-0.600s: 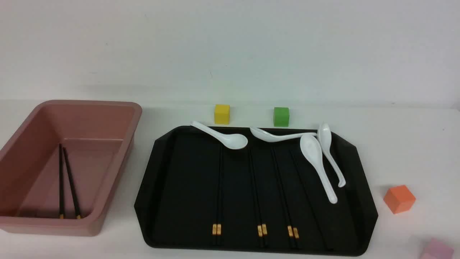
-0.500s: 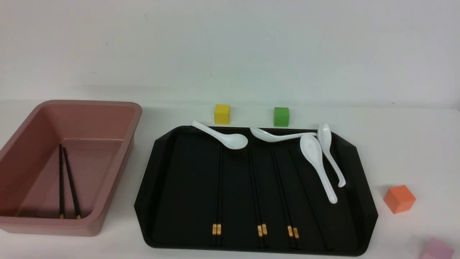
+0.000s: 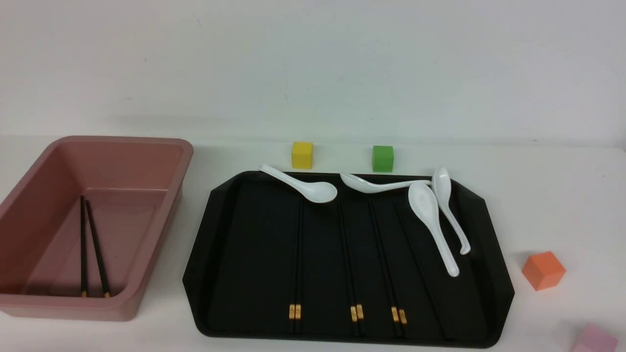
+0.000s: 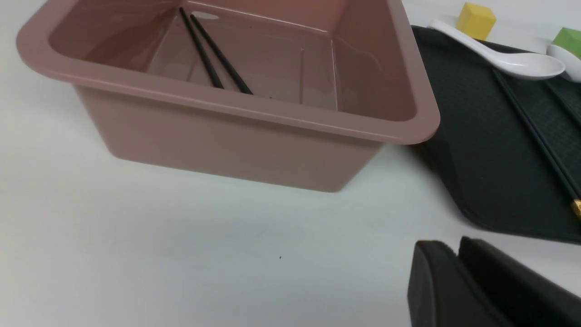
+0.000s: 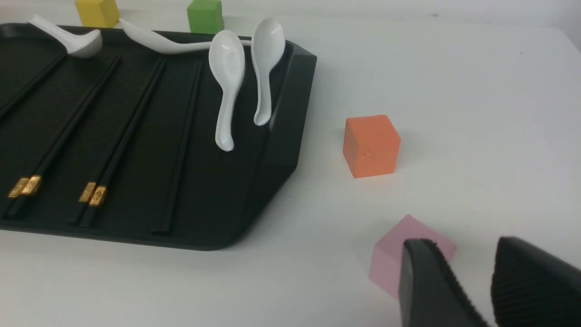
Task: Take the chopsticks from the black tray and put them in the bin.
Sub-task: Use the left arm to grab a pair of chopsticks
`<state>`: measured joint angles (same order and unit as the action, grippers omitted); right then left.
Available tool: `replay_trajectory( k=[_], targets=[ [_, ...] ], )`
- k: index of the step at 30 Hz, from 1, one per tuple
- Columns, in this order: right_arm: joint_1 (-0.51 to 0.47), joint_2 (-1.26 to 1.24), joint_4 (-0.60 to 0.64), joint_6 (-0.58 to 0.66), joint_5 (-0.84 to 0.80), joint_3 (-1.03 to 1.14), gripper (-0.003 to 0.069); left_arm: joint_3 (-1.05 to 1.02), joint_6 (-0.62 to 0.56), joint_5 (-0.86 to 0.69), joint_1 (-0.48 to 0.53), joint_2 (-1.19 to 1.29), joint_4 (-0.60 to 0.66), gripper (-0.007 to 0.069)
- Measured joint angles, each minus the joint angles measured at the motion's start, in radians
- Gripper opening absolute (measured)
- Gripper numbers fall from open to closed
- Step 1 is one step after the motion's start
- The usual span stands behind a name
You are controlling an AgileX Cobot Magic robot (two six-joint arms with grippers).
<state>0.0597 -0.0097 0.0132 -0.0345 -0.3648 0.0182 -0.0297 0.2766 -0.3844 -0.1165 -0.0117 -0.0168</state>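
Several pairs of chopsticks (image 3: pixel 349 259) lie lengthwise on the black tray (image 3: pixel 254 254), gold bands toward the near rim. One more pair (image 3: pixel 90 249) rests on the floor of the pink bin (image 3: pixel 122 141), left of the tray. No gripper shows in the front view. In the left wrist view my left gripper (image 4: pixel 454 247) hangs over bare table in front of the bin (image 4: pixel 227 131), its jaws pressed together and empty. In the right wrist view my right gripper (image 5: pixel 465 243) stands open with nothing between its fingers, right of the tray (image 5: pixel 281 136) and its chopsticks (image 5: pixel 127 136).
Several white spoons (image 3: pixel 430 215) lie across the tray's far end, one (image 3: pixel 303 186) over the leftmost pair's tips. A yellow cube (image 3: pixel 302 155) and a green cube (image 3: pixel 382 158) sit behind the tray. An orange cube (image 3: pixel 543 270) and a pink cube (image 5: pixel 399 259) sit right of it.
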Motion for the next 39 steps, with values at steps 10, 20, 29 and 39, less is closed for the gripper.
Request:
replay_trajectory(
  k=[10,20,29,39],
  targets=[
    [0.000,0.000,0.000,0.000,0.000,0.000,0.0240,0.000,0.000,0.000,0.000,0.000,-0.005,0.0083],
    [0.000,0.000,0.000,0.000,0.000,0.000,0.0240,0.000,0.318,0.000,0.000,0.000,0.516,0.0093],
    [0.000,0.000,0.000,0.000,0.000,0.000,0.0240,0.000,0.521,0.077,0.000,0.000,1.072,0.0102],
    [0.000,0.000,0.000,0.000,0.000,0.000,0.0240,0.273,0.107,0.002,0.000,0.125,1.061,-0.0013]
  ],
)
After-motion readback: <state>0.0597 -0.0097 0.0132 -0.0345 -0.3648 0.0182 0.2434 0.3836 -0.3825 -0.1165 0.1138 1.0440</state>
